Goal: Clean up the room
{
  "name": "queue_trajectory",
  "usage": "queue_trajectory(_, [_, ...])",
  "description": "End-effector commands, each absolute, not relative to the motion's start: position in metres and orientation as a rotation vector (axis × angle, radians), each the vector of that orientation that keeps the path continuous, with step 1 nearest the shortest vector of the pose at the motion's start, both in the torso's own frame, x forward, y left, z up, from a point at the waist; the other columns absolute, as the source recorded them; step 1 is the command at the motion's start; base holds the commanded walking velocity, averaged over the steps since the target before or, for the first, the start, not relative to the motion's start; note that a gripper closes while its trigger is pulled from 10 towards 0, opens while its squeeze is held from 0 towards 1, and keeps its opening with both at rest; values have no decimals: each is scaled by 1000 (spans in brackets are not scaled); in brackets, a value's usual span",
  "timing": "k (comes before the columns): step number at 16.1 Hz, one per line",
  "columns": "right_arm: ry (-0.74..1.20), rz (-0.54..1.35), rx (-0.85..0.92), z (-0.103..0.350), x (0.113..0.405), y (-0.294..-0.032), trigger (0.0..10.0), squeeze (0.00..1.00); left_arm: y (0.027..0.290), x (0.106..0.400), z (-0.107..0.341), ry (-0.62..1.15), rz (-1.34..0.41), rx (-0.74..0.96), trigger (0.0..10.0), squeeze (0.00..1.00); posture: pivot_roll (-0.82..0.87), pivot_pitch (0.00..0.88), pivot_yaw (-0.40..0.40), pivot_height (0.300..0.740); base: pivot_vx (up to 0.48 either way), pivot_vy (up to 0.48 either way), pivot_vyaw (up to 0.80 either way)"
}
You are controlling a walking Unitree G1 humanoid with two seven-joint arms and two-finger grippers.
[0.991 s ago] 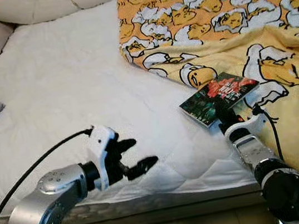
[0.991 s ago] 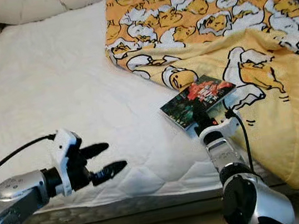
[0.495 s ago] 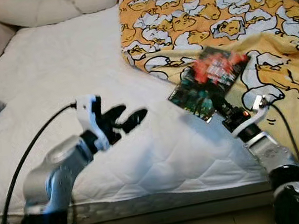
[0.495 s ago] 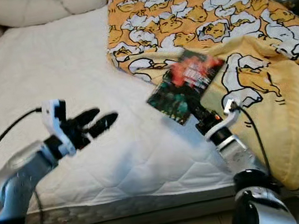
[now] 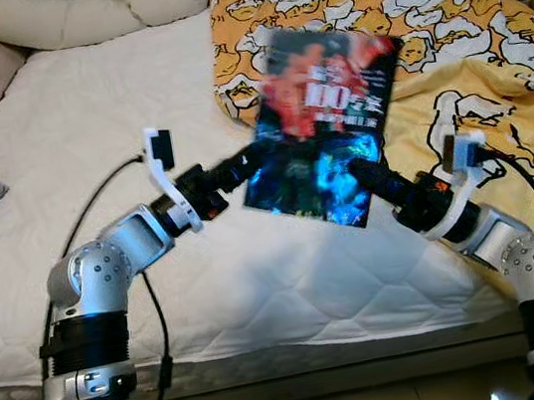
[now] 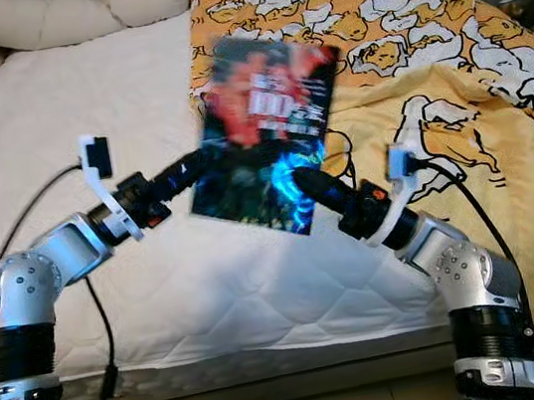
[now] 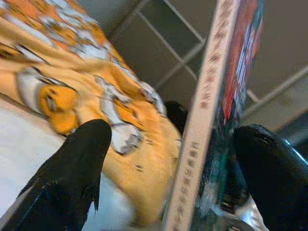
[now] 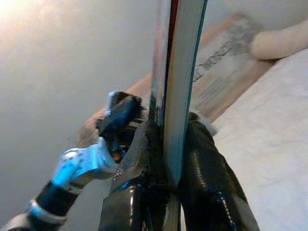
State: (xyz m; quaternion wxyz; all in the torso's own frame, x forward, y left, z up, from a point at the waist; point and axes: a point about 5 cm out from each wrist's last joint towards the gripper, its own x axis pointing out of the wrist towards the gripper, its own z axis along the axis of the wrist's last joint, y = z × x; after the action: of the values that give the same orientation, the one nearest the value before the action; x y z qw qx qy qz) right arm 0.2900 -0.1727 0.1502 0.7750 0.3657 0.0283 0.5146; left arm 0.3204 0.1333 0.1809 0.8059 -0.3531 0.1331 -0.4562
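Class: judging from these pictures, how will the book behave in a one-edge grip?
The book probably stays stiff: it stands flat from the right gripper. Its cover looks glossy, so perhaps slippery. The left gripper flanks its spine, fingers open.

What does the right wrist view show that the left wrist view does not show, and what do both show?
Right wrist view: the right gripper with its fingers clamped on the book edge, the left gripper beyond, a pillow and white mattress.

Left wrist view: the left gripper's fingers spread either side of the book's spine, not yet closed, and the yellow duck blanket.

Both: the book seen edge-on and upright, between black fingers.
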Motion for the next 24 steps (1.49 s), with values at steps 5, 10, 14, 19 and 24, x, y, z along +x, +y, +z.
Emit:
queue_trajectory(5, [58, 1132, 767, 158, 289, -169, 0, 0, 124, 314, 189, 247, -1156, -801, 0, 0, 1, 0, 85, 740, 0, 0, 0])
queue_trajectory(10, [72, 1098, 745, 157, 291, -172, 0, 0, 127, 310, 197, 124, -1194, -805, 0, 0, -1, 0, 76, 740, 0, 0, 0])
queue_trajectory(14, [70, 1084, 728, 159, 295, -171, 0, 0, 124, 310, 193, 141, -1187, -752, 0, 0, -7, 0, 77, 740, 0, 0, 0])
queue_trajectory(19, [67, 1065, 711, 159, 298, -170, 0, 0, 124, 316, 189, 87, -1104, -640, 0, 0, -6, 0, 75, 740, 0, 0, 0])
queue_trajectory(24, [59, 1055, 694, 161, 298, -170, 4588, 0, 125, 317, 187, 64, -1080, -604, 0, 0, -10, 0, 78, 740, 0, 0, 0])
